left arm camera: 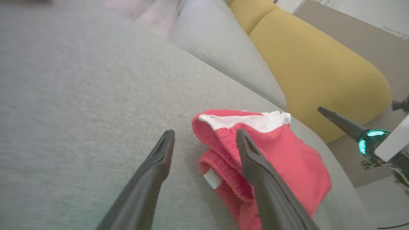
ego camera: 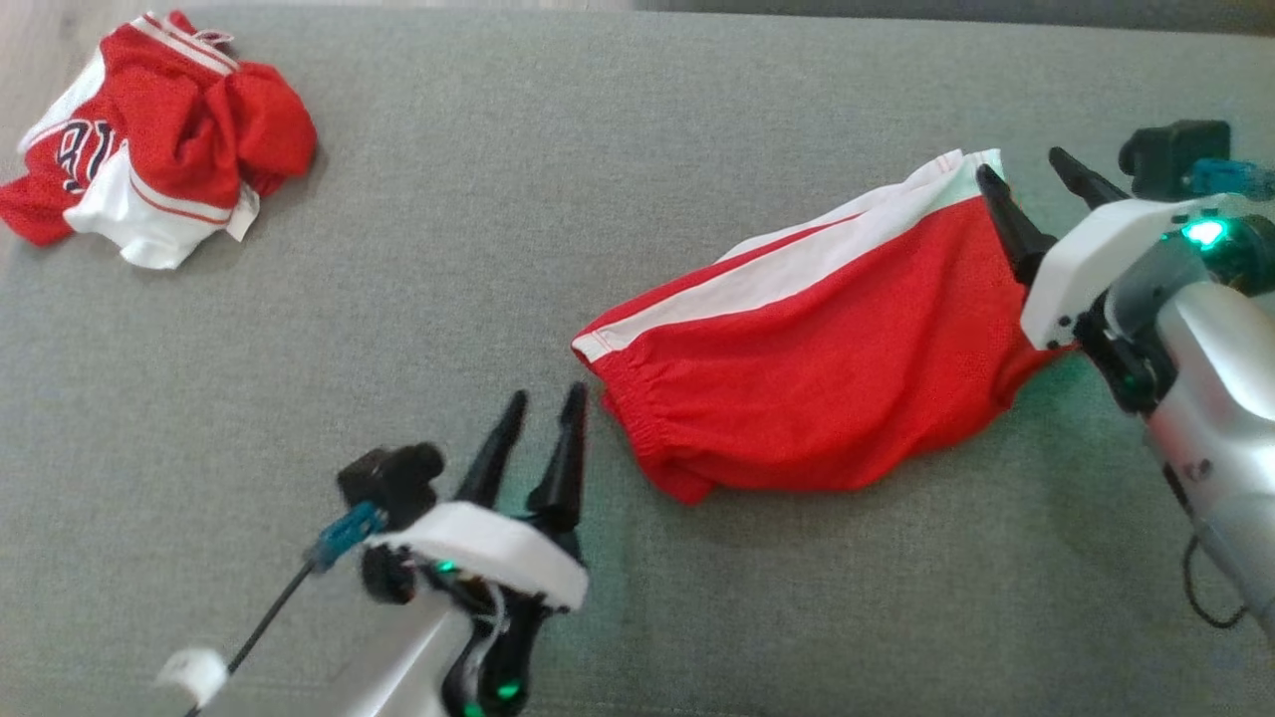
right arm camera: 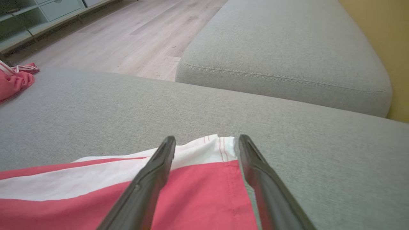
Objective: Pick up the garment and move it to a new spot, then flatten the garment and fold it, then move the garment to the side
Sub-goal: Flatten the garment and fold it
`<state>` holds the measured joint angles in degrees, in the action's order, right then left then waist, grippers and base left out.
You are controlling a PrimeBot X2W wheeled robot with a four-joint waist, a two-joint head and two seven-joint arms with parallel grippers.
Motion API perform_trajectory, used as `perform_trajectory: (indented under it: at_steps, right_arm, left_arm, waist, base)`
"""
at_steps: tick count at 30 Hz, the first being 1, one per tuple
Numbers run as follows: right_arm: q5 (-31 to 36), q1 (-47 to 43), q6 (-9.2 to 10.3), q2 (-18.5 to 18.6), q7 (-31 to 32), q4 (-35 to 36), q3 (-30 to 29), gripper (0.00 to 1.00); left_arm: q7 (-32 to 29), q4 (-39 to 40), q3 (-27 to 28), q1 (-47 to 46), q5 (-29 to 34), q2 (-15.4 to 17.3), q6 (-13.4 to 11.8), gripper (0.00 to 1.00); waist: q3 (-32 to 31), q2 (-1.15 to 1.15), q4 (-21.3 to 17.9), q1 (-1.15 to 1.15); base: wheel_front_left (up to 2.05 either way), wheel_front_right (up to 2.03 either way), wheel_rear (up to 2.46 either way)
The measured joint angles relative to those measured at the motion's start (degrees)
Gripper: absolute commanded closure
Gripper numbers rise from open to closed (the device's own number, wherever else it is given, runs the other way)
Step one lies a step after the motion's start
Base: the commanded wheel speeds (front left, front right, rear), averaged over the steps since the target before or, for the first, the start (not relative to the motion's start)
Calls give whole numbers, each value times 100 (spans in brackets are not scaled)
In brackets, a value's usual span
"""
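Both spread, empty: left hand [ego camera: 548, 393] beside shorts [ego camera: 827, 378] waistband, right hand [ego camera: 1018, 161] at hem.

I see the garment [ego camera: 817, 349] lying on the seat cushion [ego camera: 478, 279], right of centre in the head view. Its waistband end points left and its leg hem points right. The left gripper [ego camera: 548, 393] sits just beside the waistband end, on its left. The right gripper [ego camera: 1021, 162] stands at the far hem corner, with a finger on either side of that corner. A second garment [ego camera: 149, 139] lies well apart at the cushion's far left. In the right wrist view, another cushion [right arm camera: 287, 54] adjoins behind, with floor [right arm camera: 127, 35] to its left.
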<state>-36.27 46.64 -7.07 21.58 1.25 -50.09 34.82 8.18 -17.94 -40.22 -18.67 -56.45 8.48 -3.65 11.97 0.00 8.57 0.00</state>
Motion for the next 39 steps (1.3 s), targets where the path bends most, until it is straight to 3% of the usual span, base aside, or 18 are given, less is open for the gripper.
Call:
perform_trajectory:
  at_steps: [3,8,13,28,29,30,32,33,39]
  right_arm:
    - [-163,-6,0,182,9,-26,180,0]
    - [-345,-42,0,449,215,-275,359,0]
    - [-634,-185,0,472,461,-425,467,0]
    - [-1136,-424,0,411,975,-809,595,0]
    - [-1136,-424,0,411,975,-809,595,15]
    - [-1161,-428,0,408,978,-784,613,52]
    - [-1166,-438,0,382,962,-734,656,93]
    - [-1166,-452,0,356,907,-715,677,100]
    - [-1193,-513,0,64,359,-828,669,100]
  left_arm:
    - [270,279,-2,143,471,337,-257,0]
    - [413,801,196,308,686,658,-604,0]
    - [459,1151,454,504,712,882,-849,0]
    - [509,1706,728,895,766,1205,-1152,0]
    - [509,1706,728,895,766,1205,-1152,0]
    - [510,1727,747,911,759,1220,-1159,0]
    - [510,1751,795,956,759,1238,-1202,0]
    - [510,1758,817,974,759,1246,-1206,0]
    - [526,1792,872,982,760,1303,-1250,0]
  waist:
    - [-82,0,-19,0]
    - [-118,0,58,0]
    - [-78,0,184,0]
    - [-83,0,368,0]
    - [-83,0,368,0]
    - [-81,0,358,0]
    - [-81,0,330,0]
    - [-83,0,314,0]
    - [-170,0,171,1]
  base:
    - [0,0,0]
    - [0,0,0]
    - [0,0,0]
    - [0,0,0]
    - [0,0,0]
    - [0,0,0]
    - [0,0,0]
    - [0,0,0]
    - [0,0,0]
